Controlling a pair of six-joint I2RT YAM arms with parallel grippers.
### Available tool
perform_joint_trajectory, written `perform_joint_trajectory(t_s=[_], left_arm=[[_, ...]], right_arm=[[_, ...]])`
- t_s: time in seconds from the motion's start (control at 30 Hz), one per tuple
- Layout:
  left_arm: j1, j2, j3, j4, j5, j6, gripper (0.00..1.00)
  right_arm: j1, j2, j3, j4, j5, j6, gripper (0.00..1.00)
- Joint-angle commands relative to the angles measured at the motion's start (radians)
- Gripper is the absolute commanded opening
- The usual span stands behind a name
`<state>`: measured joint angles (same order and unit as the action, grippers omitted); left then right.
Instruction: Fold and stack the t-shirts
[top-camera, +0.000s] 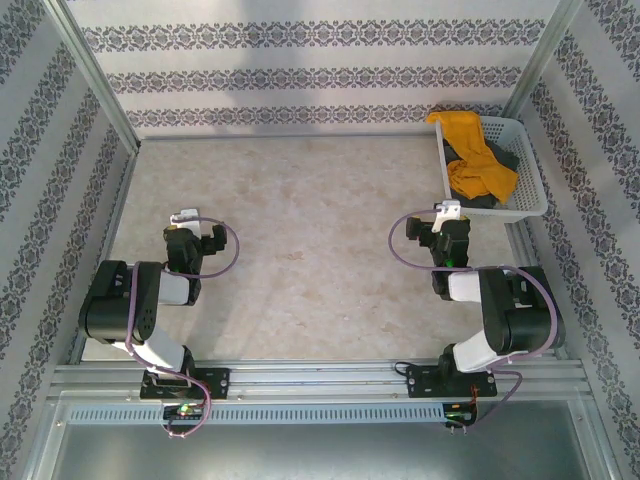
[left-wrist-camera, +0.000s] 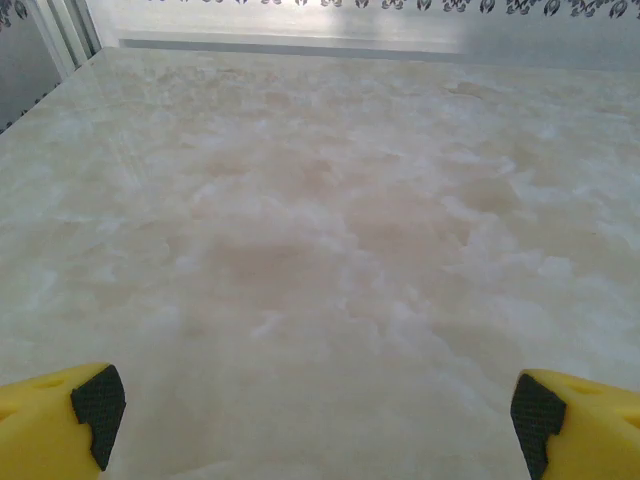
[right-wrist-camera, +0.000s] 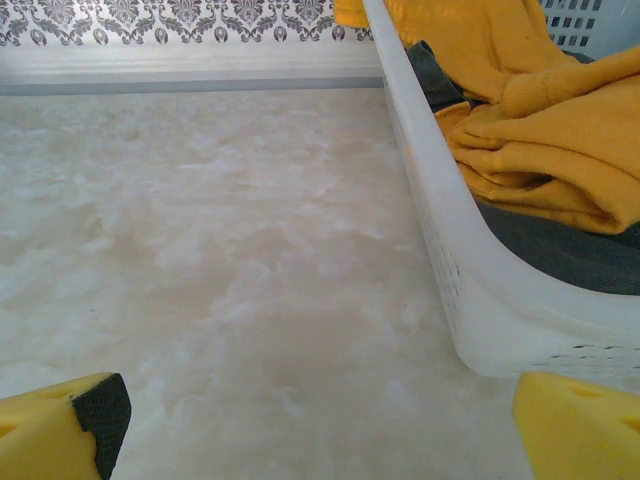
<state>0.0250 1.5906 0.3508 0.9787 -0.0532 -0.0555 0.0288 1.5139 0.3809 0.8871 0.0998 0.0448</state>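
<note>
The orange t-shirt (right-wrist-camera: 540, 150) and grey t-shirt (right-wrist-camera: 570, 250) lie tangled in the basket (right-wrist-camera: 430, 170), at the upper right of the overhead frame. The left claw (left-wrist-camera: 315, 415) and right claw (right-wrist-camera: 315, 415) hang spread wide and empty over the worktop (top-camera: 320, 230). Pulling one shirt could drag the other out with it, or snag and tip the light basket.

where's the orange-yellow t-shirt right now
In the top view the orange-yellow t-shirt lies crumpled in the white lattice basket at the far right of the table, on top of the charcoal grey t-shirt.
</note>
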Motion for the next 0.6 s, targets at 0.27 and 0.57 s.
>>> perform_joint_trajectory(t_s=[0.27,0.57], left_arm=[[-0.011,-0.011,-0.010,0.036,-0.010,0.011,1.00],[-0.011,-0.011,0.014,-0.008,-0.005,0.013,1.00]], right_arm=[[0.004,-0.001,-0.005,0.030,0.010,-0.008,0.98],[0.003,0.000,-0.006,0.030,0.010,-0.008,0.98]])
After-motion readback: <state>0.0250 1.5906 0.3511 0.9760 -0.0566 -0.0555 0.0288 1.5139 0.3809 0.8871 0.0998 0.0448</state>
